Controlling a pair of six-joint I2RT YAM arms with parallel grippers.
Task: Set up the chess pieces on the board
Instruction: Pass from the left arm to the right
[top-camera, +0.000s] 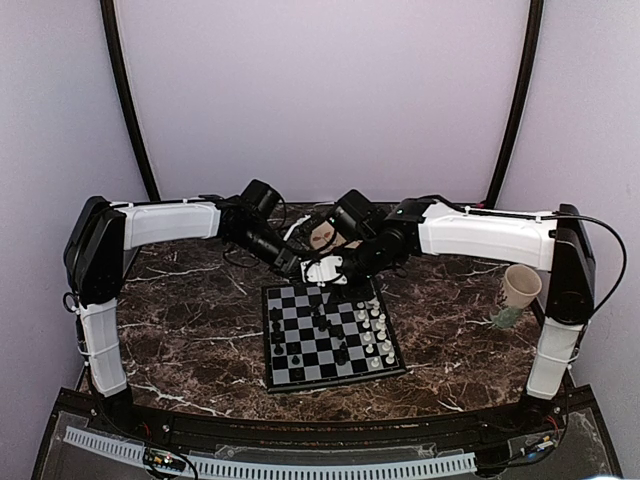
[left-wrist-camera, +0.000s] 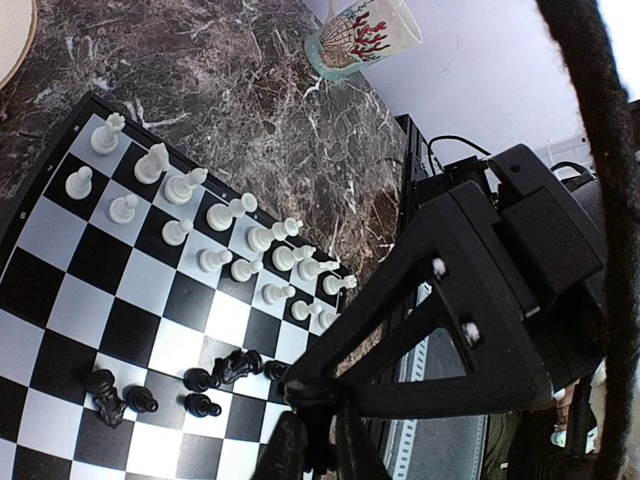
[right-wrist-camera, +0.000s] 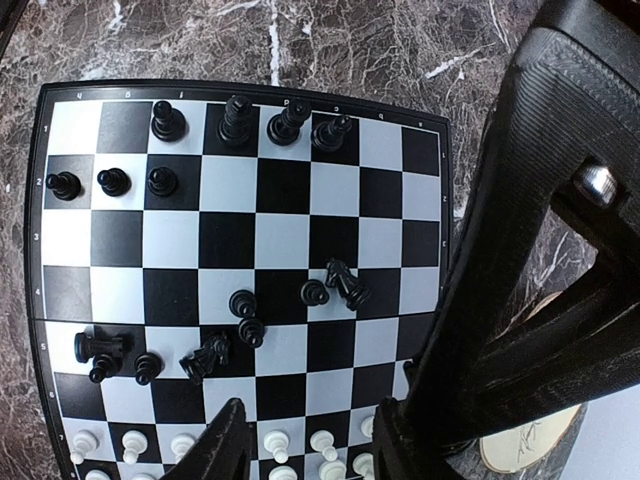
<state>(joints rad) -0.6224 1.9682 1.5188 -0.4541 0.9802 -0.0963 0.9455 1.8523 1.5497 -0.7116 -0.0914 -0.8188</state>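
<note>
both grippers hang over the far edge of the board (top-camera: 300, 375) on a marble table (top-camera: 180, 340). l gripper (left-wrist-camera: 320, 450) jaws pressed together, can't tell if on a piece; r gripper (right-wrist-camera: 312, 445) jaws spread above white pieces (left-wrist-camera: 215, 215), lined in two rows along the board's right side. black pieces (right-wrist-camera: 240, 300) partly ranked left, others scattered mid-board, some toppled.

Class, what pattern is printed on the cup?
The cup shows red coral sprigs on cream, clearest in the left wrist view.
</note>
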